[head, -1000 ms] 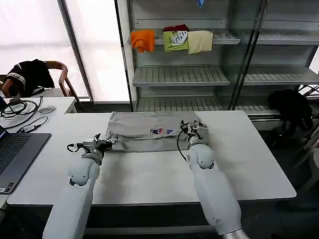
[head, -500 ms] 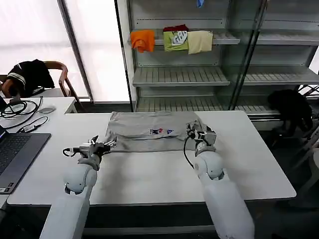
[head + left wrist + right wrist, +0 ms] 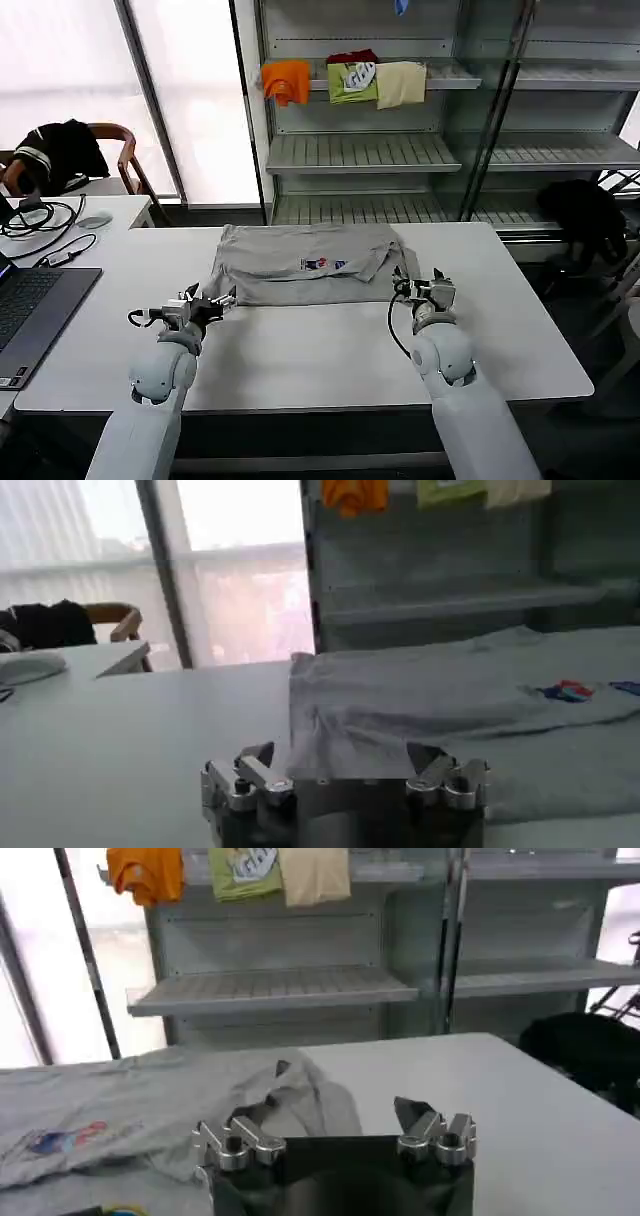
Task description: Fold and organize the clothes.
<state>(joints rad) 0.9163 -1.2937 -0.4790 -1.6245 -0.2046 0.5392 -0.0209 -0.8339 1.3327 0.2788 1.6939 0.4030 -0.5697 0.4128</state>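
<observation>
Lying flat mid-table (image 3: 520,330), grey shirt (image 3: 300,262) sat partly folded, print up. Left gripper (image 3: 213,304) released at near-left corner; right gripper (image 3: 424,288) released beside right edge, presumably positioned for next fold.

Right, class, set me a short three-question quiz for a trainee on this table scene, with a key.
1. True or false: the right pincer grips a sleeve of the grey shirt.
2. Which folded garment on the shelf lies nearest the window? A) orange garment B) green garment C) cream garment
3. Fill in: the left pincer sits at the shirt's near ___ corner, as the head view shows it.

Key
1. False: it is open, off the shirt's right edge, over the white table.
2. A.
3. Left.
</observation>
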